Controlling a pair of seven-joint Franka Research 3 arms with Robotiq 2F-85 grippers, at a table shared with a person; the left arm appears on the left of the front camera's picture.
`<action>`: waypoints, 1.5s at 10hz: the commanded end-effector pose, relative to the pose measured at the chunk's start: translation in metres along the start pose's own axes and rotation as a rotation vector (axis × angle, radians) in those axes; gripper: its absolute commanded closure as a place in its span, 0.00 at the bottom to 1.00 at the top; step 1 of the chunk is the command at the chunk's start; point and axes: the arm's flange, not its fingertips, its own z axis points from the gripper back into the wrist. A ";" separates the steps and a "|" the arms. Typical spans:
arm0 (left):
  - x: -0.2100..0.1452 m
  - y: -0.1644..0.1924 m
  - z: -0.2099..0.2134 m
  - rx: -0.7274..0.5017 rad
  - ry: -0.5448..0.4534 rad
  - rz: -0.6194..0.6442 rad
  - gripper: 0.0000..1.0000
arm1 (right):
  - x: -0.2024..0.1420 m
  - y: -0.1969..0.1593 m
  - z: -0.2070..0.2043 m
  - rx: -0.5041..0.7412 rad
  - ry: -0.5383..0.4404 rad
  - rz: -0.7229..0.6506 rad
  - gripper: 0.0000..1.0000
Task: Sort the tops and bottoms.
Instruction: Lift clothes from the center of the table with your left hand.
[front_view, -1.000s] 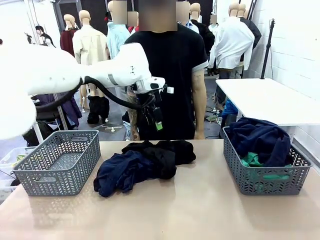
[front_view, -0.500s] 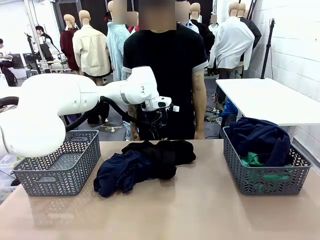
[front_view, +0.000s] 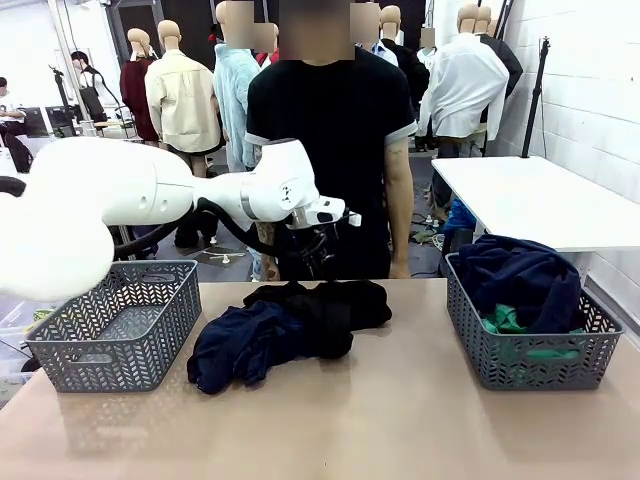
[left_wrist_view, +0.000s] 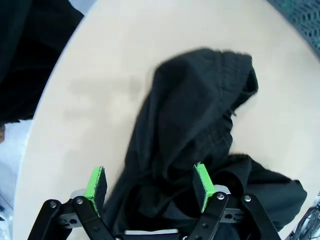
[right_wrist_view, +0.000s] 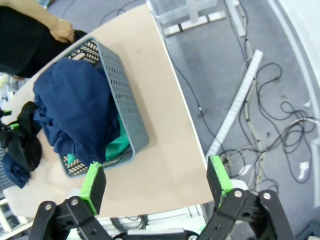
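Note:
A black garment (front_view: 330, 300) lies bunched at the table's far middle, with a navy garment (front_view: 245, 345) against its near left side. I cannot tell which of them are tops. My left gripper (front_view: 318, 256) hangs open just above the black garment (left_wrist_view: 200, 110), its green pads (left_wrist_view: 97, 182) apart with nothing between them. The bottoms (front_view: 505, 322) show as bright green cloth in the right basket (front_view: 530, 370), mostly buried under a navy garment (front_view: 520, 275). My right gripper (right_wrist_view: 155, 180) is open and empty, high up and off to the side of that basket (right_wrist_view: 127, 115) and the green cloth (right_wrist_view: 120, 142).
An empty grey basket (front_view: 115, 325) stands at the table's left. A person in a black shirt (front_view: 330, 130) stands right behind the far edge, close to my left arm. The near half of the table (front_view: 380, 420) is bare. Cables lie on the floor (right_wrist_view: 250, 115) beyond the table's right edge.
My left arm has swung and turned its wrist, bringing its open gripper lower over the black garment. The garments and baskets have not moved.

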 end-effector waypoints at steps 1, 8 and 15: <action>-0.041 -0.012 0.005 -0.079 0.027 0.027 0.11 | 0.000 -0.001 0.001 -0.017 0.009 0.016 0.00; -0.044 -0.004 -0.012 -0.231 0.099 0.095 0.34 | 0.000 -0.001 0.001 -0.017 0.009 0.016 0.00; -0.043 -0.011 -0.014 -0.262 0.133 0.047 1.00 | 0.000 -0.001 0.001 -0.017 0.009 0.016 0.00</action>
